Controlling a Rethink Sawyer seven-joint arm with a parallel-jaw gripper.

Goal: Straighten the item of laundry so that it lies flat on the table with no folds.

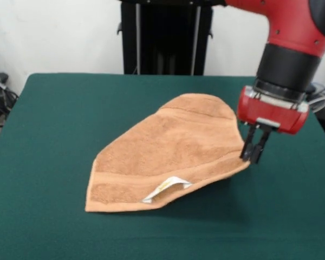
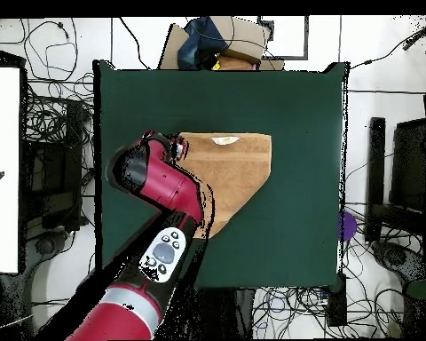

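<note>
Towel [image 1: 170, 154] sits mid-table, tan on the green table [image 1: 54, 135], and it's no square yet: nearest the camera runs the banded edge with the white label [image 1: 165, 188], lifting slightly off the felt, and from there the cloth narrows back to a rounded far end, which reads as a fold still in it. At the right-hand corner of that near edge, the gripper [image 1: 253, 154] has its fingers closed together, pinching the corner by the look of it. All the cloth lies left of the gripper, so pulling rightward, away from the bulk, looks like the move.
</note>
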